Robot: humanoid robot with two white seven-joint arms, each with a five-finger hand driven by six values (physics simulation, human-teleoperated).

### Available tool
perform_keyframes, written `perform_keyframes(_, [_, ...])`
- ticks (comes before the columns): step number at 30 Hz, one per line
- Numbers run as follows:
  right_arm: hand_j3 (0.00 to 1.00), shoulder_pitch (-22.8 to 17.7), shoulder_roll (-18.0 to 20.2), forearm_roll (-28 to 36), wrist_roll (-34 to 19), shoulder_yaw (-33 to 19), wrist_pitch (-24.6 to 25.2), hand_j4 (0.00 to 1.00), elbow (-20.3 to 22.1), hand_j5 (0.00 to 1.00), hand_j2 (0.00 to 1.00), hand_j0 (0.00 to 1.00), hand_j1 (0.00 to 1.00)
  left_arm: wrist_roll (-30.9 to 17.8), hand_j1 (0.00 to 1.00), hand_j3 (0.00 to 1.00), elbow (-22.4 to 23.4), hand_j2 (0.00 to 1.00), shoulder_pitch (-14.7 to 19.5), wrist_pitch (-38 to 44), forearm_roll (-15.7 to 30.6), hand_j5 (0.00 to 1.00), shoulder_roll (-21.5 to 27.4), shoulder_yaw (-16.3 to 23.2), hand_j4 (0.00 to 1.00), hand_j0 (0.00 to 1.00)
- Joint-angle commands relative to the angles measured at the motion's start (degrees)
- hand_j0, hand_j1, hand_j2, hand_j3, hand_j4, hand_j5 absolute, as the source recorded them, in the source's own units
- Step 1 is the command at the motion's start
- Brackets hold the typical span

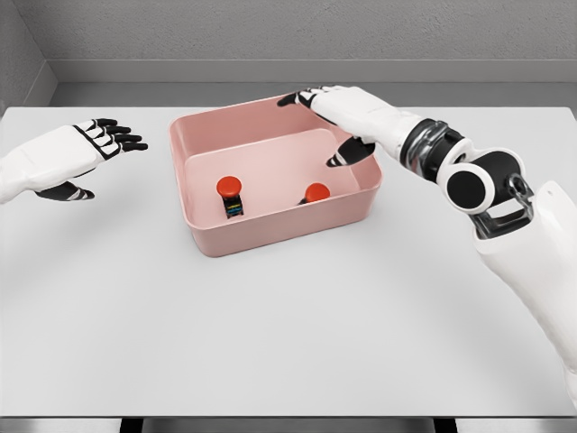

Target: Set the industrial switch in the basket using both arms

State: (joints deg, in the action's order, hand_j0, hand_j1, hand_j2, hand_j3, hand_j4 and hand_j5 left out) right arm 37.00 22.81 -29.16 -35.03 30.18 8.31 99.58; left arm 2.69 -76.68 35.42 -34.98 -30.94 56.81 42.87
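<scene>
**Both switches look parked in the basket already**

Starting at the right hand [335,113]: it hovers over the back right part of the pink rectangular plastic basket [206,242], fingers spread and loose, thumb hanging down inside, holding nothing. Looks to me like a hand that's just finished a drop.

Below it, a red-capped industrial switch [316,192] lies on the basket floor near the right wall, tipped over as far as I can tell. A second red-capped switch with a black base [231,195] stands upright near the middle-left of the floor, well apart from the first.

The left hand [79,149] is out over the bare white bench [288,334], left of the basket, fingers spread and empty too. My guess: the task's basically done.
</scene>
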Motion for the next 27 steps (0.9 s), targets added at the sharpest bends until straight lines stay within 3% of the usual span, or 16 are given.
perform_keyframes(1, [1.00, 0.00, 0.48, -0.02, 0.03, -0.38, -0.05, 1.00, -0.09, 1.00, 1.00, 1.00, 1.00, 0.03, 1.00, 1.00, 0.04, 1.00, 0.00, -0.02, 0.36, 1.00, 0.06, -0.07, 1.00, 1.00])
perform_keyframes(11, [1.00, -1.32, 5.40, 0.86, 0.03, -9.96, -0.31, 1.00, -0.09, 1.00, 1.00, 1.00, 1.00, -0.05, 1.00, 1.00, -0.22, 1.00, -0.09, -0.02, 0.62, 1.00, 0.06, 0.02, 1.00, 1.00])
perform_keyframes(16, [1.00, -7.99, 8.56, 0.77, 0.03, -16.55, -1.19, 1.00, 0.09, 1.00, 1.00, 1.00, 1.00, -0.14, 1.00, 1.00, -0.22, 1.00, -0.09, -0.02, 0.45, 1.00, 0.06, 0.11, 1.00, 1.00])
perform_keyframes(23, [1.00, -19.42, 11.20, 0.86, 0.03, -26.31, -11.56, 1.00, 0.00, 1.00, 1.00, 1.00, 1.00, -0.14, 1.00, 1.00, -0.57, 1.00, -0.70, -0.02, 0.53, 1.00, 0.06, 0.11, 1.00, 1.00])
perform_keyframes(27, [1.00, -23.46, 11.82, 0.95, 0.03, -31.05, -18.94, 1.00, 0.09, 1.00, 1.00, 1.00, 1.00, -0.14, 1.00, 1.00, -0.57, 1.00, -0.70, -0.02, 0.53, 1.00, 0.06, 0.11, 1.00, 1.00])
